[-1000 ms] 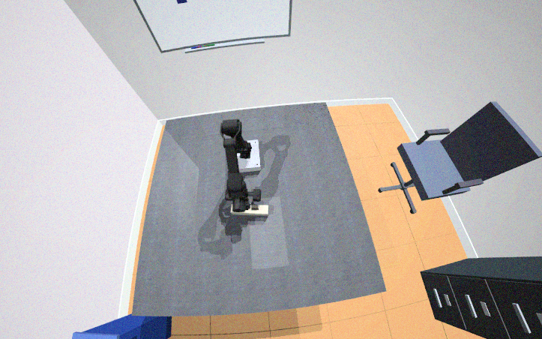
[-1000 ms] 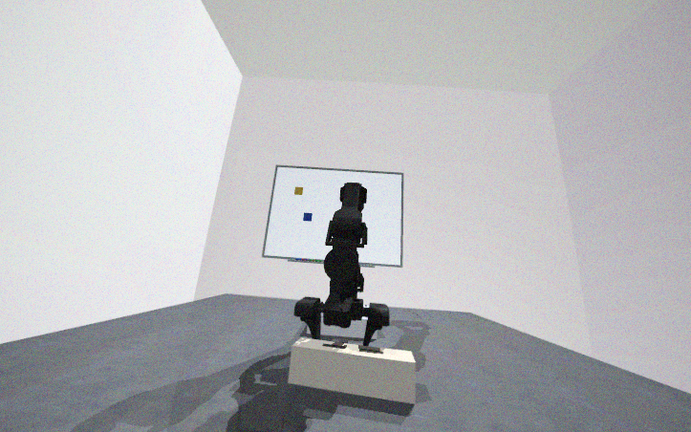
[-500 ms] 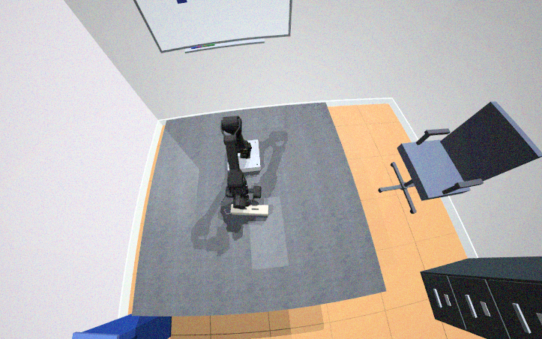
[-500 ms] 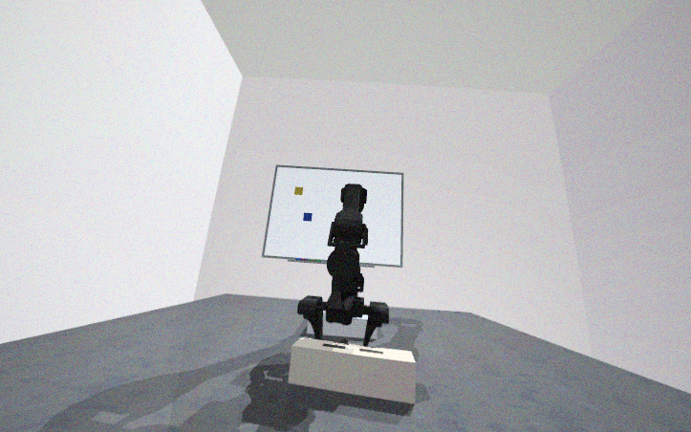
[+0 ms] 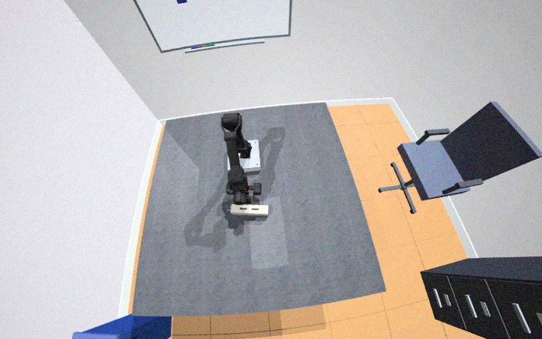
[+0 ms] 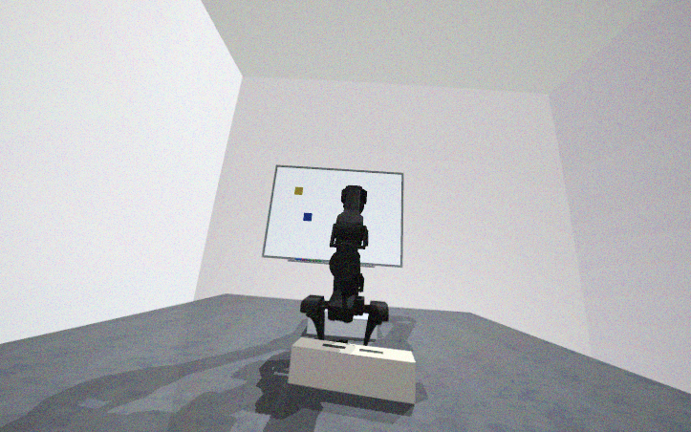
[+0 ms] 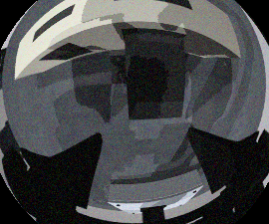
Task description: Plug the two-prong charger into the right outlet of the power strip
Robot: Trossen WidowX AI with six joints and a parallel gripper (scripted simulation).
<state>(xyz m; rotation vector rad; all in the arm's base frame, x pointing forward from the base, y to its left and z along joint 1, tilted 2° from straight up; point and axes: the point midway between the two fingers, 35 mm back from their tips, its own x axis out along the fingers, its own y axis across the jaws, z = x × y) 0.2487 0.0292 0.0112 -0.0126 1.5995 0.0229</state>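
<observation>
black gripper: fingers wide apart, nothing between, above the grey rectangular table's (image 5: 327, 252) (image 6: 498, 364) middle
dark boxy charger: ahead of the gripper (image 5: 245, 202) (image 6: 343, 339) (image 7: 145, 130) towards the cream block-shaped power strip (image 5: 249, 212) (image 6: 351, 376) (image 7: 100, 13); this arm's only reach
charger (image 6: 340, 341) (image 7: 154, 74) axis: seemingly base-to-strip; prong direction unclear

Grey-blue swivel chair (image 5: 432, 166) w/ dark back near wall, tiled orange floor (image 5: 403, 229), blk drawer cabinets (image 5: 508, 295).
</observation>
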